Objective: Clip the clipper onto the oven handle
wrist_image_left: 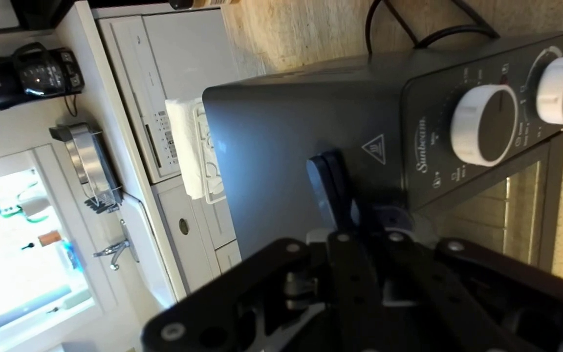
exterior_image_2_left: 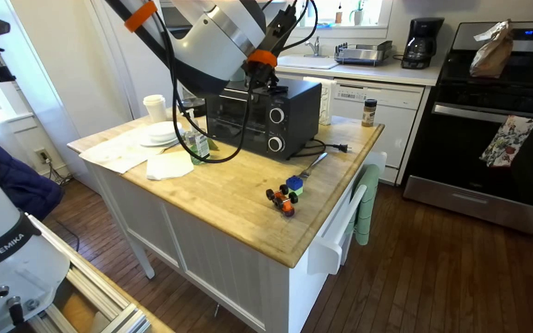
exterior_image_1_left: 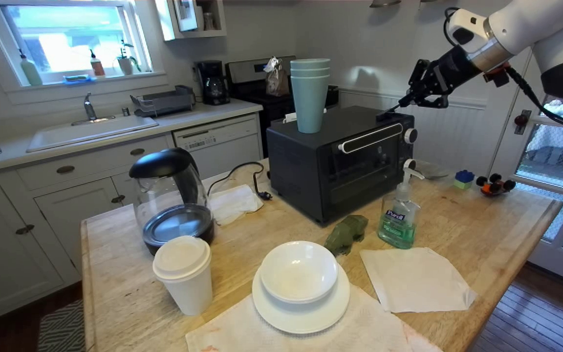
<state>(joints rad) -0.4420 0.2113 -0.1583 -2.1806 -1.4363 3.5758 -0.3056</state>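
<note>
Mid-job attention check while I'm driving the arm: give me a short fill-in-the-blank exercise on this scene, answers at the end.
The claw holds a dark ____.
Three stacked cups stand on the ____.
The bowl sits on a white ____.
The brand name printed by the knobs is ____.
Missing words: clip; oven; plate; Sunbeam.

The arm (exterior_image_1_left: 526, 25) slants downward, its gripper (exterior_image_1_left: 404, 100) tilted and pinched nearly closed.
</note>
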